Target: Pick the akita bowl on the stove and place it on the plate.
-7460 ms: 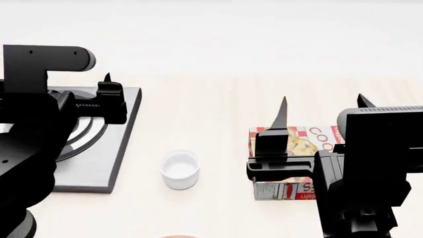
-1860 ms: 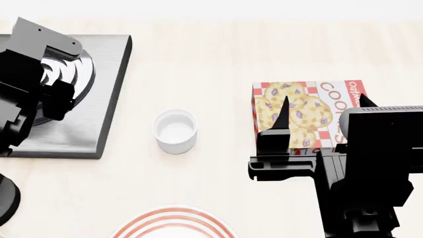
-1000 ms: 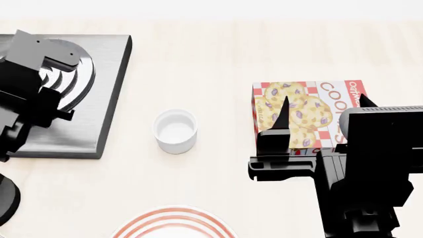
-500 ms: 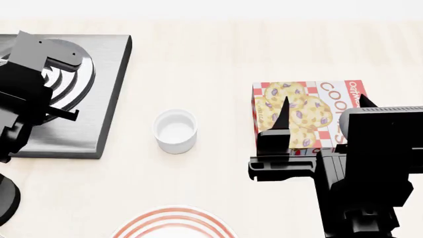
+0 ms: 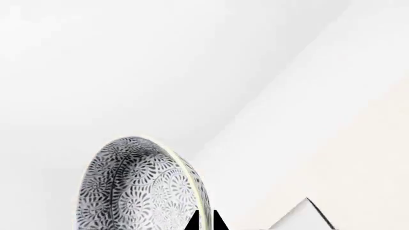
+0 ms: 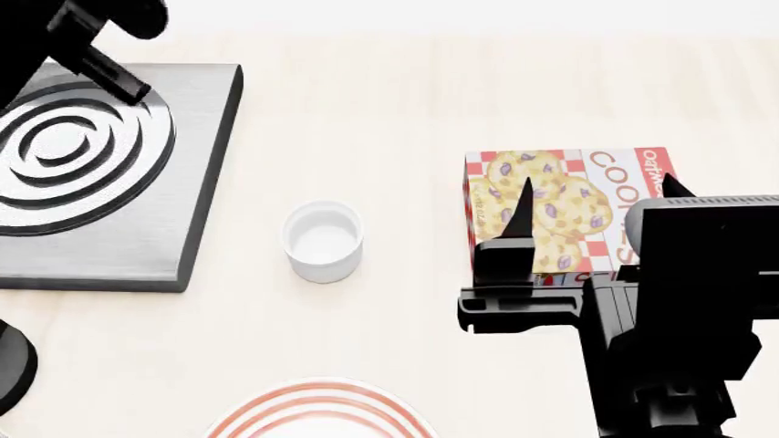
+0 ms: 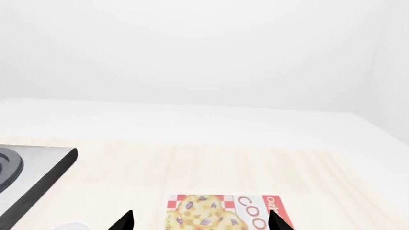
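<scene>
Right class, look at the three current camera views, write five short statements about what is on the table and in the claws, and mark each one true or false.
1. The patterned bowl sits on the stove. False: the burner rings are bare, and the left wrist view shows the bowl up at the left claw.
2. A small white cup stands between the stove and the cookie box. True.
3. The plate already holds the bowl. False: only its red-ringed rim shows at the near edge of the head view, with no bowl on it.
4. The right claw grips the cookie box. False: its tips are spread apart with nothing held.
5. The cookie box lies flat on the table. True.
</scene>
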